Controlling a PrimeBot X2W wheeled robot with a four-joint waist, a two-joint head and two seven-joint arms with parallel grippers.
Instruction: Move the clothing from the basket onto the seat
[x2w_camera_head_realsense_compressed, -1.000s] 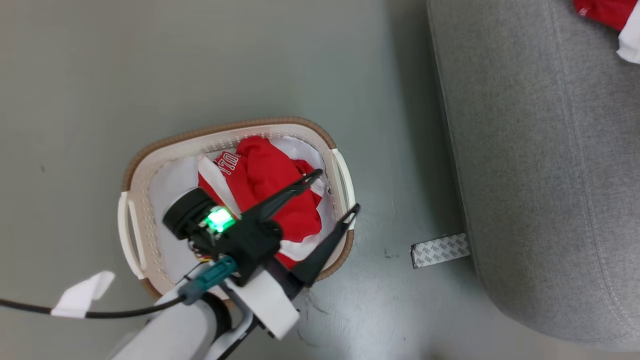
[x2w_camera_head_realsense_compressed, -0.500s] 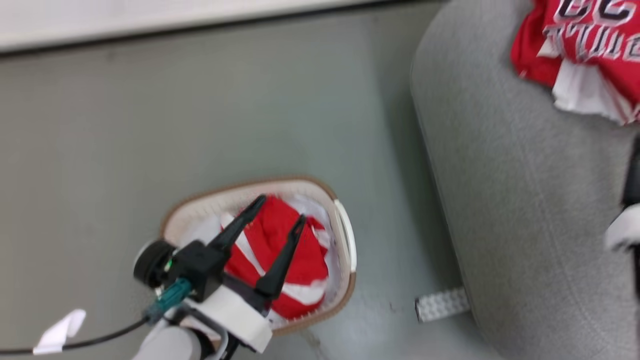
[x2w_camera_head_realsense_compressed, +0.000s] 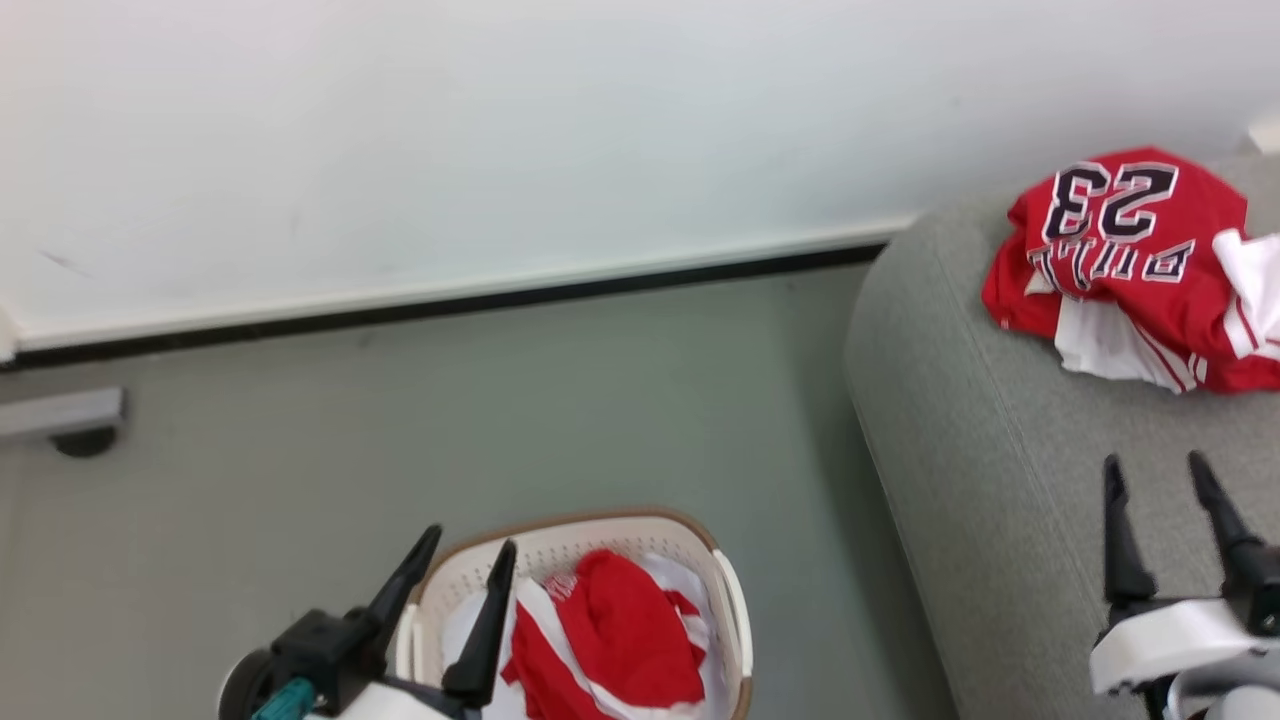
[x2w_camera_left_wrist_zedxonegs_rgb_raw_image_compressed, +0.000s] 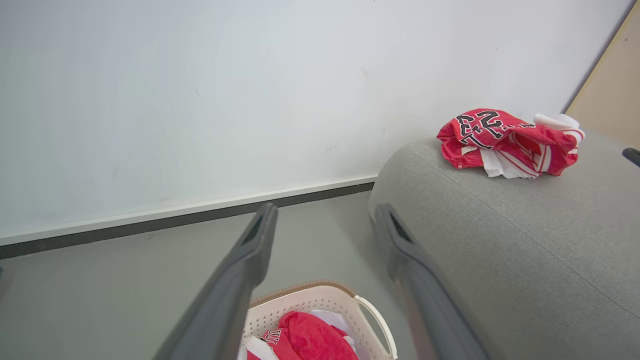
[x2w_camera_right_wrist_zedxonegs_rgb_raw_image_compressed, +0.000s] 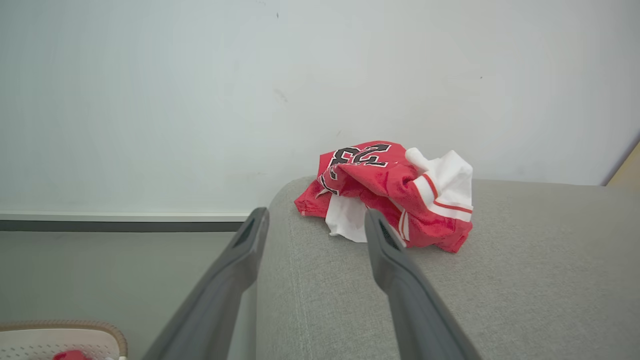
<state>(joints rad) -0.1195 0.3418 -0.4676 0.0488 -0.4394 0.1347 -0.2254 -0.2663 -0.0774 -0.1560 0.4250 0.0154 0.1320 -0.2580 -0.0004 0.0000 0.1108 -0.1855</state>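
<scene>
A red garment (x2w_camera_head_realsense_compressed: 620, 640) with white trim lies crumpled in the cream basket (x2w_camera_head_realsense_compressed: 735, 610) on the floor; the left wrist view has the same garment (x2w_camera_left_wrist_zedxonegs_rgb_raw_image_compressed: 305, 340) in the basket (x2w_camera_left_wrist_zedxonegs_rgb_raw_image_compressed: 370, 320). A red "23" jersey (x2w_camera_head_realsense_compressed: 1120, 260) rests on the grey seat (x2w_camera_head_realsense_compressed: 980, 470), also seen as the jersey (x2w_camera_right_wrist_zedxonegs_rgb_raw_image_compressed: 385, 192) on the seat (x2w_camera_right_wrist_zedxonegs_rgb_raw_image_compressed: 525, 280) and the jersey (x2w_camera_left_wrist_zedxonegs_rgb_raw_image_compressed: 505, 142). My left gripper (x2w_camera_head_realsense_compressed: 472, 535) hovers open above the basket's left rim, holding nothing. My right gripper (x2w_camera_head_realsense_compressed: 1153, 463) stands open over the seat, short of the jersey.
A white wall with a dark baseboard (x2w_camera_head_realsense_compressed: 450, 300) runs behind the grey floor (x2w_camera_head_realsense_compressed: 500, 420). A grey metal foot (x2w_camera_head_realsense_compressed: 60, 420) sits at the far left. A tan panel (x2w_camera_left_wrist_zedxonegs_rgb_raw_image_compressed: 610, 85) stands beyond the seat.
The head view has tilted up, bringing in the wall and the jersey on the seat. My left gripper has risen out of the basket, empty. My right gripper has come into view, open.
</scene>
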